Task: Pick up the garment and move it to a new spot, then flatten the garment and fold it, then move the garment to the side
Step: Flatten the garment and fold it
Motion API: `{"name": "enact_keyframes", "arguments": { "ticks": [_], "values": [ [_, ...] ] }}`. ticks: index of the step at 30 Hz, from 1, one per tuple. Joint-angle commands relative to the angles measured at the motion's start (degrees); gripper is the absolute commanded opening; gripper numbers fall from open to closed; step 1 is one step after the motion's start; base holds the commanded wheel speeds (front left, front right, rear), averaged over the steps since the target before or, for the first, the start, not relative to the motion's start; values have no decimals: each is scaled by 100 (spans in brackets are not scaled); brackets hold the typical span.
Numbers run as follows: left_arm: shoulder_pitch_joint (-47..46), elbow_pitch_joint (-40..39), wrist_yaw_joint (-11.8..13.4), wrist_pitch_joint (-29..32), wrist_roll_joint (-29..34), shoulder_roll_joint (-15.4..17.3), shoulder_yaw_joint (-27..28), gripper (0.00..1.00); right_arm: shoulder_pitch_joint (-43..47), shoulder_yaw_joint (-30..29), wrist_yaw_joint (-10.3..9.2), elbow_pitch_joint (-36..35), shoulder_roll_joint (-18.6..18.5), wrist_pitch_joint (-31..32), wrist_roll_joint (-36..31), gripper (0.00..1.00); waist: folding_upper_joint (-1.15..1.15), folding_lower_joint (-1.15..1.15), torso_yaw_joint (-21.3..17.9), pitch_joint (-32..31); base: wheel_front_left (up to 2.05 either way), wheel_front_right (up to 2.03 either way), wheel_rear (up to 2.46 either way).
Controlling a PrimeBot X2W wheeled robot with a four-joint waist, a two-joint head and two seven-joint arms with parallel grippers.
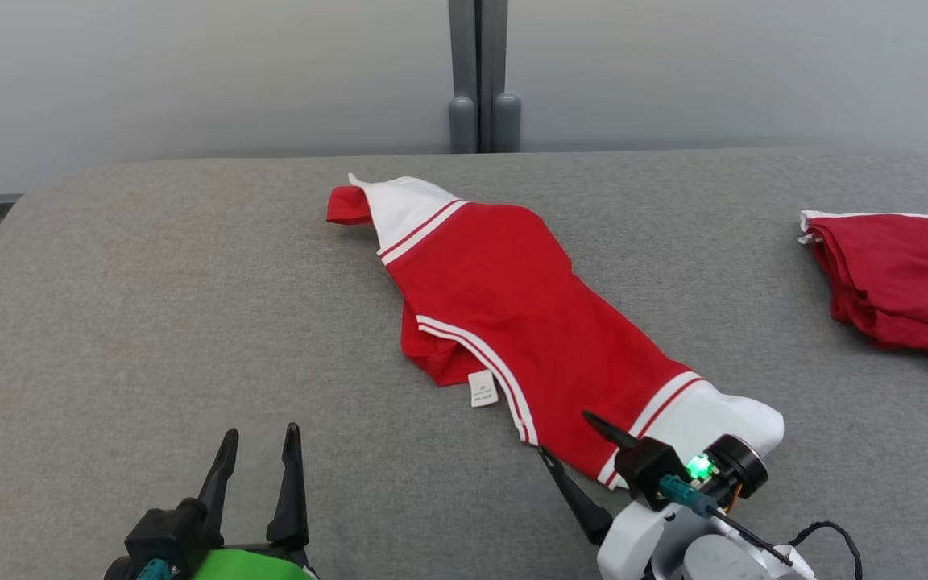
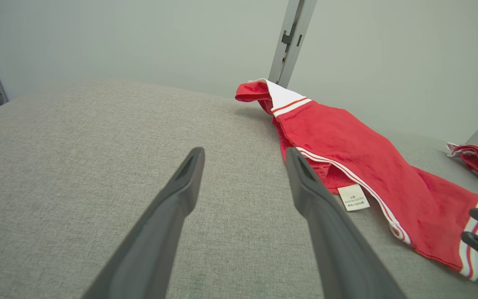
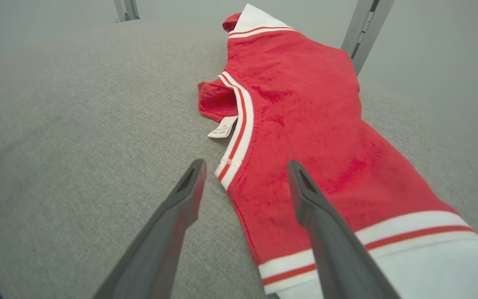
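The garment (image 1: 528, 322) is red with white, red-striped bands at both ends. It lies crumpled in a diagonal strip across the grey padded table (image 1: 150, 282), with a small white label (image 1: 482, 388) showing at its near edge. My right gripper (image 1: 565, 435) is open, low over the garment's near end; one finger is above the red cloth and the other above bare table beside its hem. In the right wrist view the right gripper (image 3: 246, 166) straddles the garment's (image 3: 305, 104) striped hem, holding nothing. My left gripper (image 1: 261, 433) stands open and empty at the front left, well left of the garment (image 2: 347, 145).
A second red cloth (image 1: 899, 274) with a white edge lies folded at the table's far right. A grey post (image 1: 478, 72) runs up the pale wall behind the table. The table's left half is bare grey fabric.
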Motion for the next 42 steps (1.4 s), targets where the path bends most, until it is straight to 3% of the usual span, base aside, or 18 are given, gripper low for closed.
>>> {"name": "enact_keyframes", "arguments": {
  "ticks": [1, 10, 20, 22, 23, 26, 34, 42],
  "values": [
    [-96, 10, 25, -1, -46, 9, -8, 100, -180, 37, -9, 188, -36, -11, -180, 100, 0, 0, 292, 189, 0, 0, 0],
    [-179, 25, 86, 0, -188, 9, -137, 100, -783, 253, -9, 1247, -32, 156, -840, 100, 0, 0, 782, 325, 0, 0, 0],
    [-132, -7, 139, 0, -262, 8, -241, 100, -962, -189, -9, 1624, -43, 377, -1612, 100, 0, 0, 814, 324, 0, 0, 0],
    [-134, -13, 142, 0, -273, 8, -253, 100, -995, -319, -9, 1616, -43, 396, -1745, 45, 0, 0, 797, 341, 0, 0, 0],
    [-137, -13, 142, 0, -272, 8, -260, 100, -997, -378, -9, 1607, -43, 392, -1777, 29, 0, 0, 791, 350, 0, 0, 0],
    [-143, -4, 143, 0, -268, 8, -263, 100, -1033, -563, -9, 1582, -41, 335, -1873, 0, 0, 0, 763, 376, 0, 0, 0],
    [-99, 30, 146, -1, -206, 8, -220, 100, -1099, -790, -9, 1360, -32, 96, -1606, 0, 0, 0, 640, 346, 0, 0, 0],
    [-80, 21, 134, 0, -168, 8, -188, 100, -1418, -375, -9, 729, -37, 5, -951, 0, 0, 0, 493, 267, 0, 0, 0]
  ]
}}
